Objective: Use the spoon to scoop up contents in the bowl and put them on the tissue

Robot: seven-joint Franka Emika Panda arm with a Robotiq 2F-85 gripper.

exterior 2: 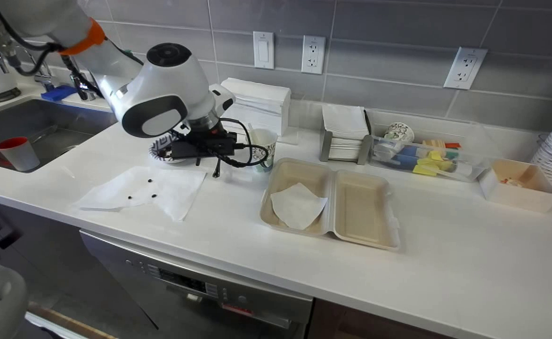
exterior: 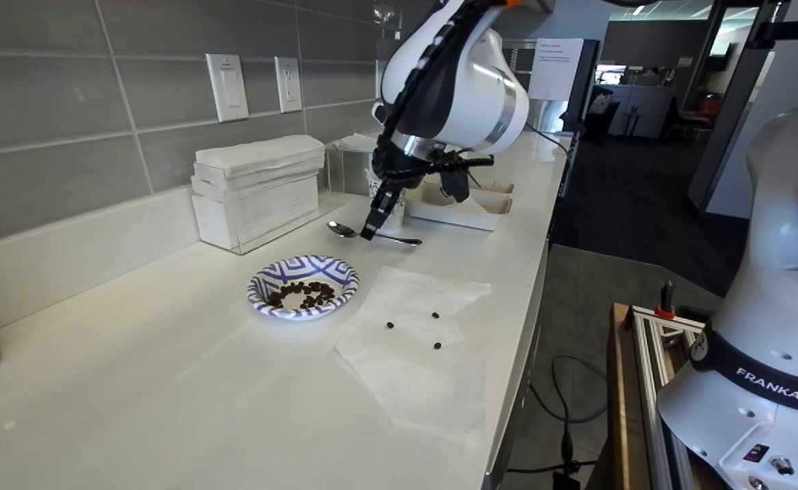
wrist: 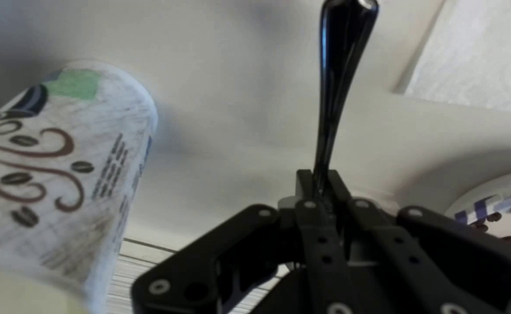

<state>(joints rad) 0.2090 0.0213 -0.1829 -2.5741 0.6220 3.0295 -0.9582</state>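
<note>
- Our gripper [wrist: 321, 183] is clamped on the spoon [wrist: 334, 83] by its thin handle [exterior: 407, 240], we suppose to leave the scooping end [exterior: 341, 229] free.
- Near it stands a paper cup [wrist: 72, 187].
- Farther out lies the bowl [exterior: 334, 271] with the beans [exterior: 318, 289], near the tissue [exterior: 412, 388], probably to make the carrying short.
- On this spread tissue we count three beans [exterior: 436, 315].

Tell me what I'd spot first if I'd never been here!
Your eye would probably land on the big white robot arm leaning over the counter, its pincer pinching a shiny spoon. Nearby, a blue-and-white bowl holds dark brown bits, and three more lie on the tissue beside it.
</note>
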